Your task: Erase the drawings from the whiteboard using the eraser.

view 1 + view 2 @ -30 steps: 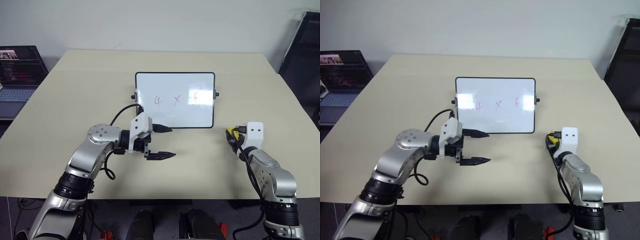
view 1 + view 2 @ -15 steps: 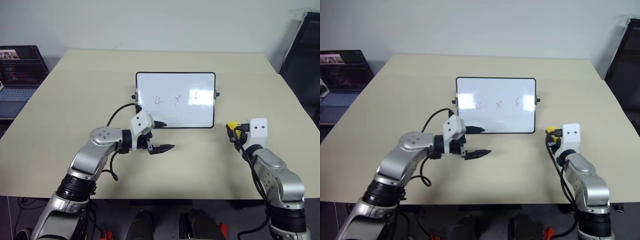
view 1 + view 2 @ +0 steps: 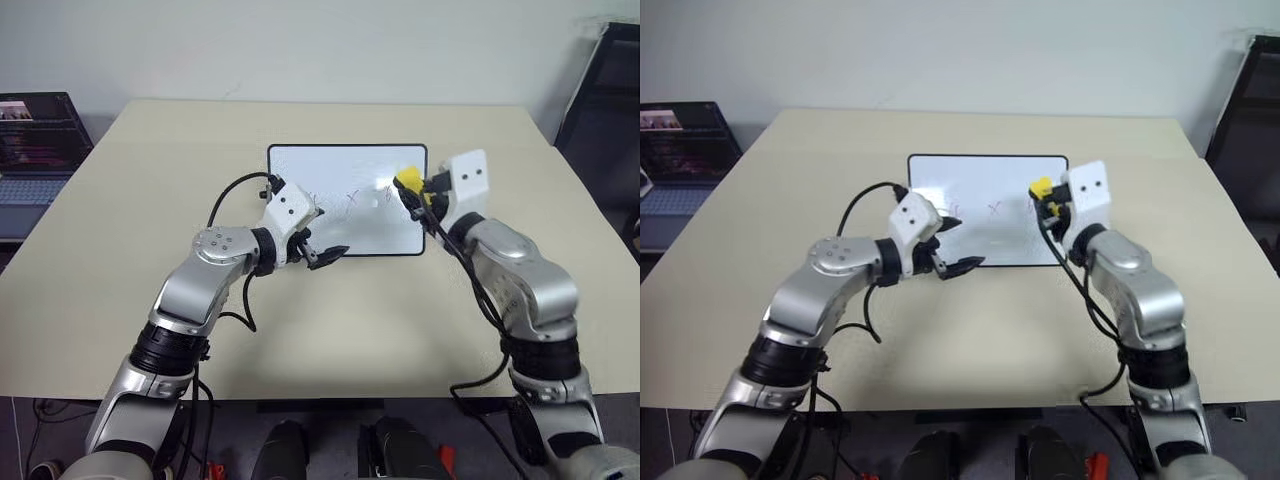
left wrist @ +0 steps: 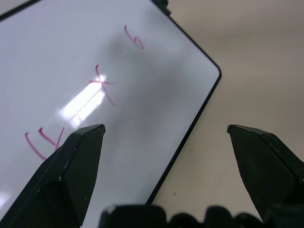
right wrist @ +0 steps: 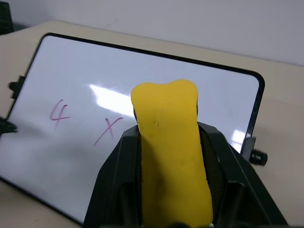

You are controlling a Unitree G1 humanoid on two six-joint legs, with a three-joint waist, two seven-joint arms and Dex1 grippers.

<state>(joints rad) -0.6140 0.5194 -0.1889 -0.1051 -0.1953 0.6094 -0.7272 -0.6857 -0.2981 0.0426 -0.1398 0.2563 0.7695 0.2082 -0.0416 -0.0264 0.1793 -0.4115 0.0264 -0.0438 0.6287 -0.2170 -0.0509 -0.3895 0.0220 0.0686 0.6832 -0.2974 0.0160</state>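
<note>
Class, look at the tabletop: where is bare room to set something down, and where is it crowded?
Bare: the table between its left edge and the whiteboard, and behind the board. Crowded: over the board, where the left gripper and the right gripper with the eraser meet.

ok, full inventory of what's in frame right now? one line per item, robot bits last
table: 1, beige, spans the scene under everything.
whiteboard: 1, white with thin black frame, flat on the table's middle.
drawings: 3 reddish marks, "4", "x", "6", in a row on the whiteboard, none wiped yet.
eraser: 1, yellow, clamped in the right claw, above the board's right end near the "6".
laptop: 1, dark, screen lit, beyond the table's left edge.
dark chair: 1, black, at the far right.
left claw: black fingers, open, empty, over the board's near-left edge.
right claw: black fingers, shut on the eraser.
</note>
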